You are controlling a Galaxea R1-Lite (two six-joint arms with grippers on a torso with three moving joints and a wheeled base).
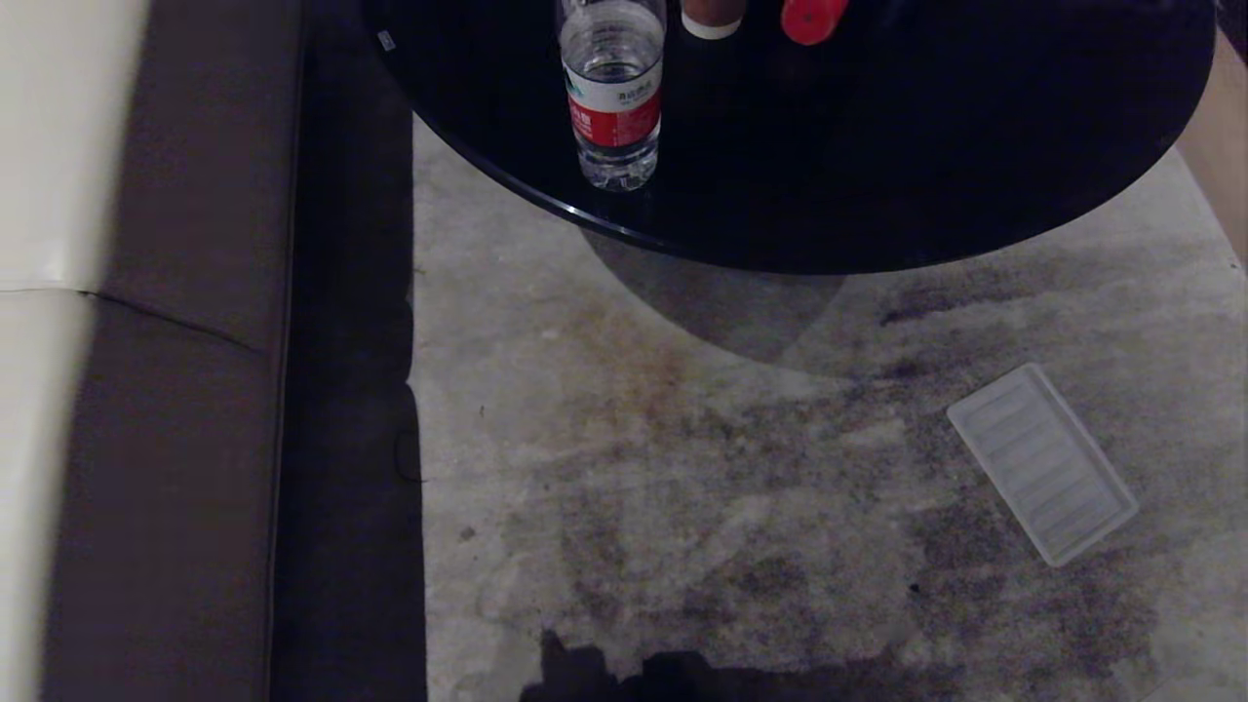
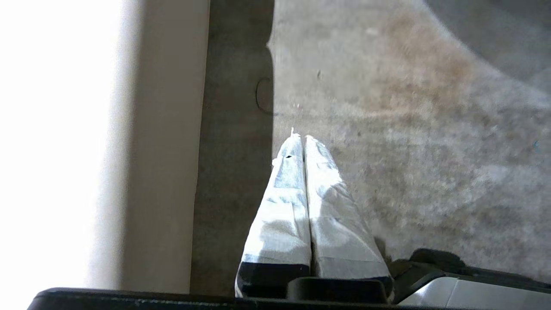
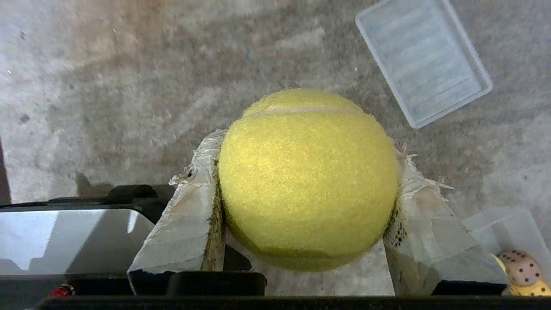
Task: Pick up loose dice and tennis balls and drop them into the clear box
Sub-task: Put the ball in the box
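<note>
A fuzzy yellow-green tennis ball (image 3: 308, 181) sits clamped between the taped fingers of my right gripper (image 3: 301, 159), held above the stained floor. Just beside that gripper, a corner of the clear box (image 3: 508, 224) shows, with a tan die (image 3: 521, 267) and a yellow die (image 3: 533, 289) inside it. The box's whitish ribbed lid (image 1: 1041, 463) lies flat on the floor apart from it, and the right wrist view shows the lid (image 3: 424, 60) too. My left gripper (image 2: 301, 137) hangs shut and empty over the floor next to the sofa base. Neither arm shows in the head view.
A black round table (image 1: 877, 175) fills the far side, carrying a water bottle (image 1: 612, 93) and a red object (image 1: 811, 19) cut off by the frame's edge. A brown and cream sofa (image 1: 175, 390) runs along the left.
</note>
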